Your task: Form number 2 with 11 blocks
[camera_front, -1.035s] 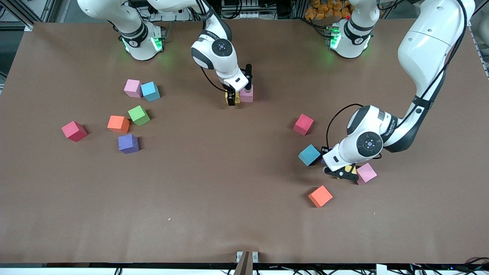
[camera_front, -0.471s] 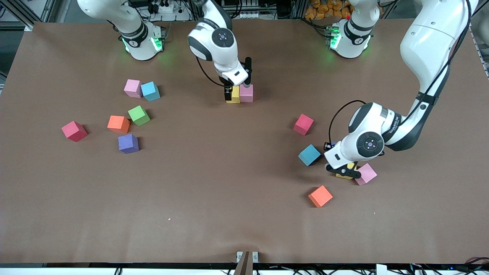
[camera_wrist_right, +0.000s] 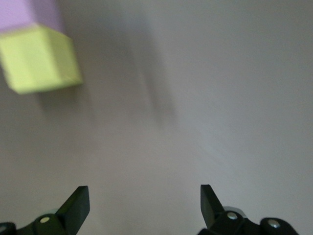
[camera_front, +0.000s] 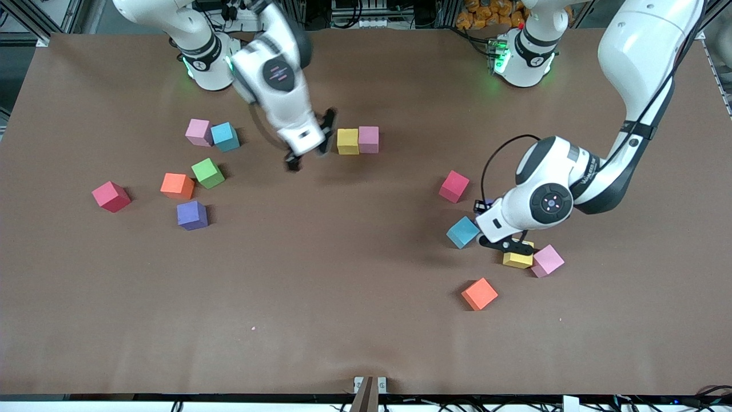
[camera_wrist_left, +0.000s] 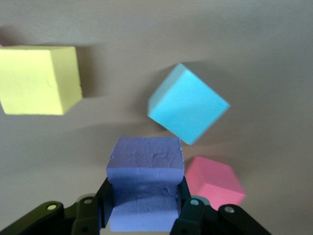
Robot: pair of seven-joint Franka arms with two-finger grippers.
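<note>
A yellow block (camera_front: 347, 141) and a pink block (camera_front: 369, 139) sit touching side by side on the table. My right gripper (camera_front: 309, 143) hangs open and empty beside the yellow block, toward the right arm's end. The right wrist view shows its open gripper (camera_wrist_right: 144, 205) with the yellow block (camera_wrist_right: 39, 58) and the pink block (camera_wrist_right: 27, 12). My left gripper (camera_wrist_left: 144, 215) is shut on a purple block (camera_wrist_left: 145, 171). In the front view it (camera_front: 503, 243) is over the table between a blue block (camera_front: 463, 232) and a yellow block (camera_front: 518, 258). No digit 2 shape shows.
Loose blocks near the left gripper: red (camera_front: 454, 186), pink (camera_front: 548, 260), orange (camera_front: 479, 293). Toward the right arm's end lie pink (camera_front: 199, 132), blue (camera_front: 225, 137), green (camera_front: 208, 173), orange (camera_front: 177, 186), red (camera_front: 111, 196) and purple (camera_front: 192, 215) blocks.
My right gripper let go of the yellow block beside the pink one and swung away toward the right arm's end. My left gripper rose with the purple block, uncovering the yellow block beneath.
</note>
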